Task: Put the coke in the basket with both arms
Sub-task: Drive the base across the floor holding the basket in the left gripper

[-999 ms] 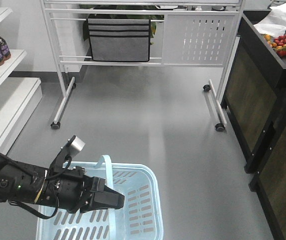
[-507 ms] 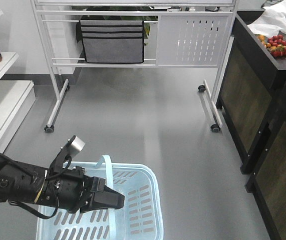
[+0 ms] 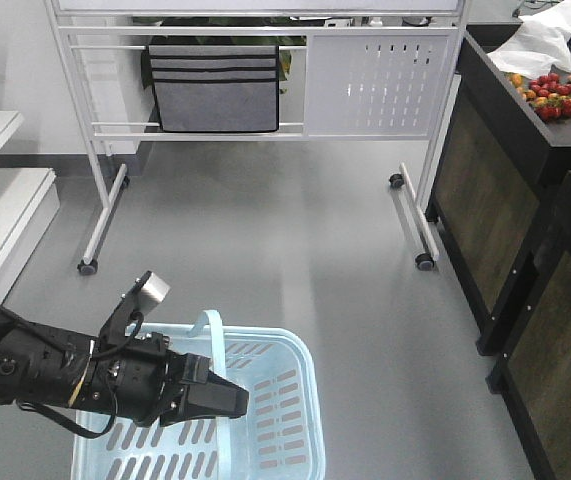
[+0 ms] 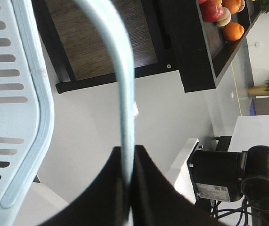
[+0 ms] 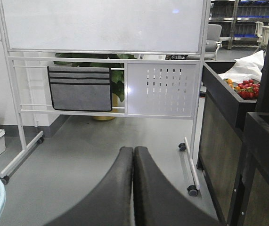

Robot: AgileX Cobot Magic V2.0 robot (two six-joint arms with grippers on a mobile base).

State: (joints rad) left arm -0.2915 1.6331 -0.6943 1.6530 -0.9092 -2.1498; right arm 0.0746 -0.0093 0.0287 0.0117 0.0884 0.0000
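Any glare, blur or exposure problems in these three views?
Front view: evenly lit and sharp, only a pale sheen on the floor. Left wrist view: the basket handle sits close to the lens and looks soft, the left hand gripping it is a featureless black shape. Right wrist view: a small glare spot on the whiteboard; the shut right hand is dark and soft.

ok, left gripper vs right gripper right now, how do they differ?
Left gripper is shut on the basket handle; right gripper is shut on nothing. Left gripper shows over the basket in the front view; right gripper is outside that view, pointing toward a whiteboard stand. Both are black, jaws closed.
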